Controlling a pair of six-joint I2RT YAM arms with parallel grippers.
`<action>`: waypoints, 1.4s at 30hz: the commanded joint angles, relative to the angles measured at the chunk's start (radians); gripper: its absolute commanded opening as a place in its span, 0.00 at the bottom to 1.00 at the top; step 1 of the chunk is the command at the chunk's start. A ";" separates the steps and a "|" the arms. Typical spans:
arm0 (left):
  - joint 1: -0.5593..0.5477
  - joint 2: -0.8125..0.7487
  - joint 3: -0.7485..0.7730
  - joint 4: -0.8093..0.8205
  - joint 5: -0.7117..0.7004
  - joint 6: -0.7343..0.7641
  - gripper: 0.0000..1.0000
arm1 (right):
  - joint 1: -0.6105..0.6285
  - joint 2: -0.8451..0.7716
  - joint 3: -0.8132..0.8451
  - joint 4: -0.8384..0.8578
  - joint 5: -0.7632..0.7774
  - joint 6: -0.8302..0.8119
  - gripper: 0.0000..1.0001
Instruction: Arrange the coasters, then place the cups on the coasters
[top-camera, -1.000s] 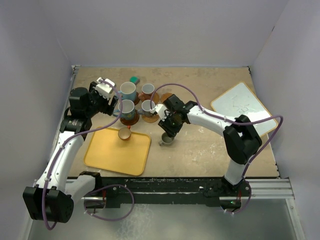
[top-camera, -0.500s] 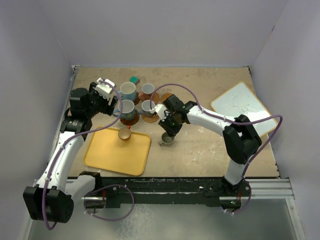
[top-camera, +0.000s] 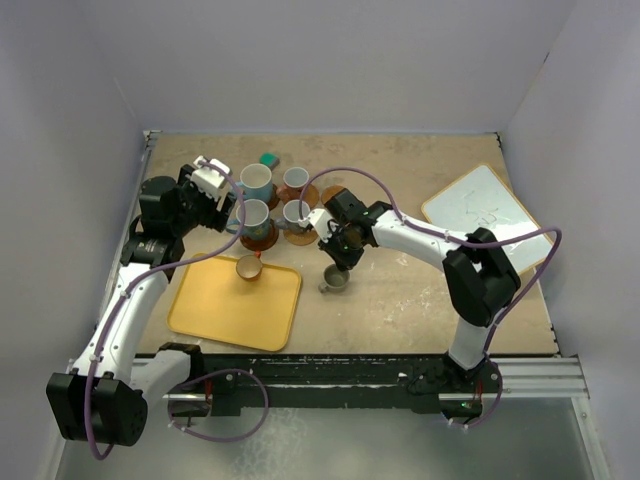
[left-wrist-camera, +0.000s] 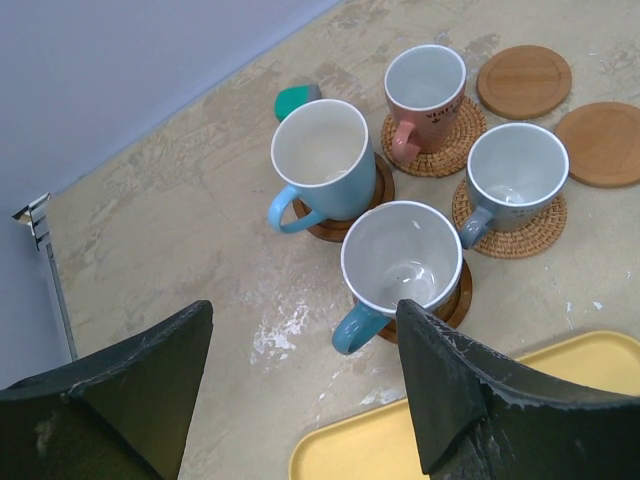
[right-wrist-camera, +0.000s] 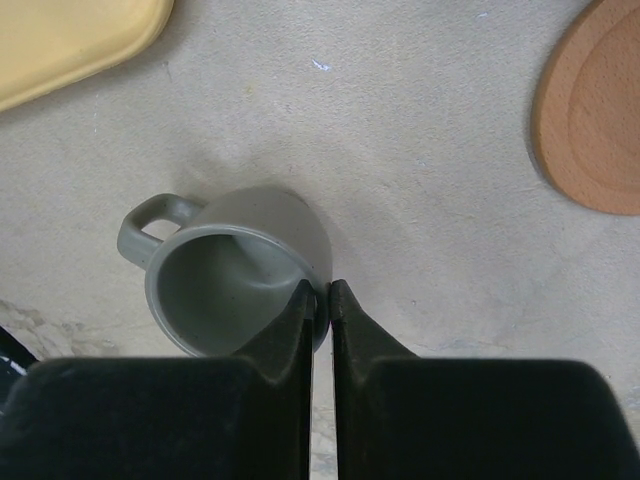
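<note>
On the counter (top-camera: 400, 300), right side: a white board (top-camera: 485, 215) lies flat by the right edge.
Yellow tray (top-camera: 215, 310): near-left part of the counter. The small orange cup (top-camera: 248, 267) stands upright in it, close to its far edge.
Left gripper (left-wrist-camera: 305, 320): hovers over the counter near the tray's far-left side. Its jaws are spread wide and hold nothing.
Right gripper (right-wrist-camera: 320, 292): jaws clenched on the rim of the grey-olive mug (right-wrist-camera: 235, 270), one finger inside the wall and one outside.
Light blue mugs: the far one (left-wrist-camera: 320, 160) and the near one (left-wrist-camera: 403, 260) each stand upright on a dark coaster (left-wrist-camera: 460, 295).
Pink mug (left-wrist-camera: 425, 90): upright on a woven-looking coaster (left-wrist-camera: 440, 150), right of the far blue mug.
Grey-white mug (left-wrist-camera: 517, 175): upright on a second woven-looking coaster (left-wrist-camera: 510, 235), right of the near blue mug.
Grey-olive mug, position: upright on bare counter, just right of the tray's far-right corner, handle on the side away from the jaws.
Bare coasters: two, (left-wrist-camera: 524, 82) and (left-wrist-camera: 605, 143), flat on the counter beside the pink and grey-white mugs.
Teal block (left-wrist-camera: 298, 98): just behind the far blue mug.
</note>
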 joint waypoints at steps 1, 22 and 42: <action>0.007 -0.023 -0.011 0.057 -0.008 0.010 0.71 | 0.006 -0.017 0.045 -0.038 0.001 -0.002 0.03; 0.010 -0.045 0.003 0.070 -0.137 -0.016 0.71 | -0.152 -0.197 0.168 -0.089 0.042 0.000 0.00; 0.017 -0.049 -0.014 0.083 -0.149 0.000 0.72 | -0.302 0.124 0.683 -0.146 0.152 0.004 0.00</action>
